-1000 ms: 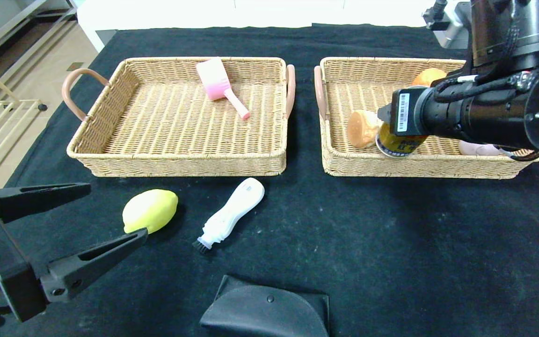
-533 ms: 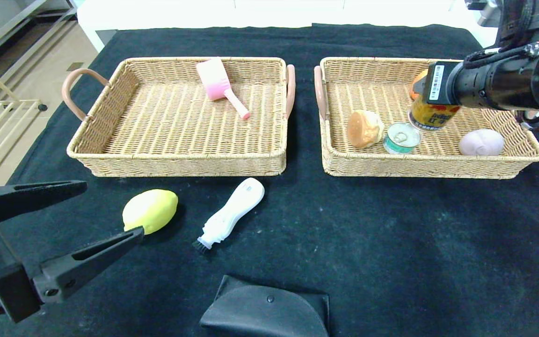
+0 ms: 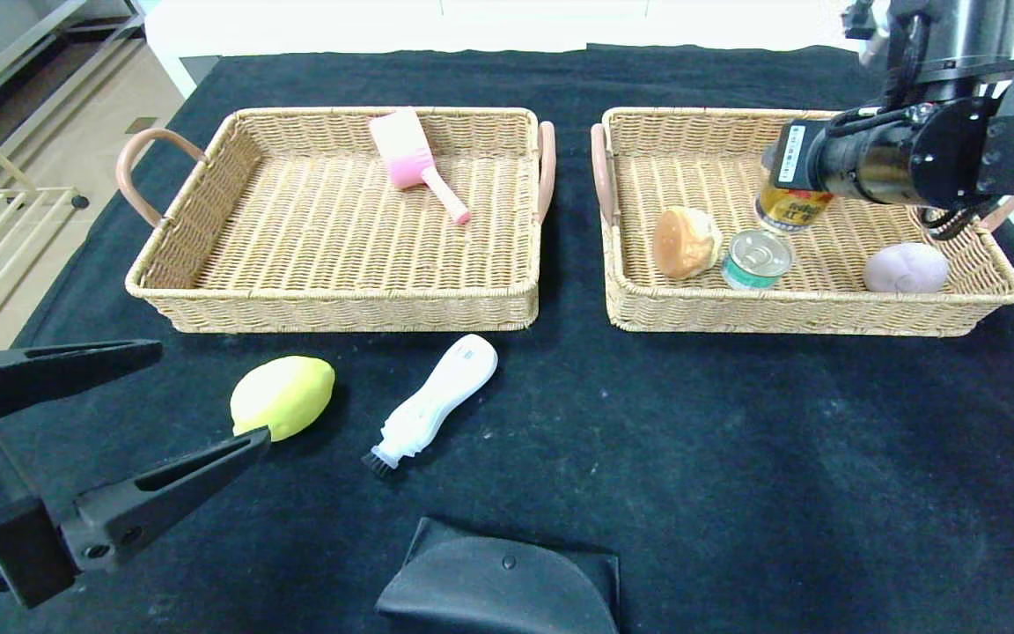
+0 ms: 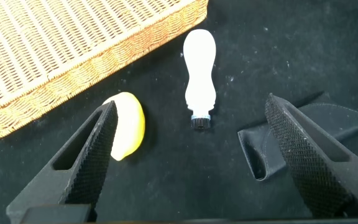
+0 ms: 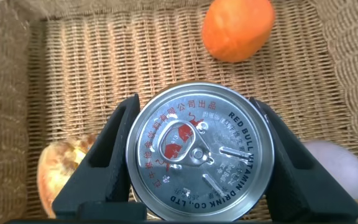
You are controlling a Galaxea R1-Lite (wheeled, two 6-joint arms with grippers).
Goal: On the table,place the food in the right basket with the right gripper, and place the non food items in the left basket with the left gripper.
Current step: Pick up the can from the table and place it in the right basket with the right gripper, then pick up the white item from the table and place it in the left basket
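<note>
Carried deeper over the right basket [image 3: 824, 304] since the earlier frame: gold drink can [image 3: 787, 210], pinched upright in the right end effector [image 5: 199, 163]. Best lowered straight onto bare wicker between bun [image 3: 686, 241], green tin [image 3: 756, 259] and orange fruit [image 5: 237, 28] before releasing, being smooth, rigid and apt to roll. Spread wide and idle above the cloth-covered counter [image 3: 736, 458]: left end effector [image 4: 194, 152], near waxy lemon [image 3: 282, 396] and white plastic brush [image 3: 433, 401].

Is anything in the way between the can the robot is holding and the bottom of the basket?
Nothing visible. The right pincer holds the gold can over the right basket. The bun and green tin sit nearer the front, beside it.
</note>
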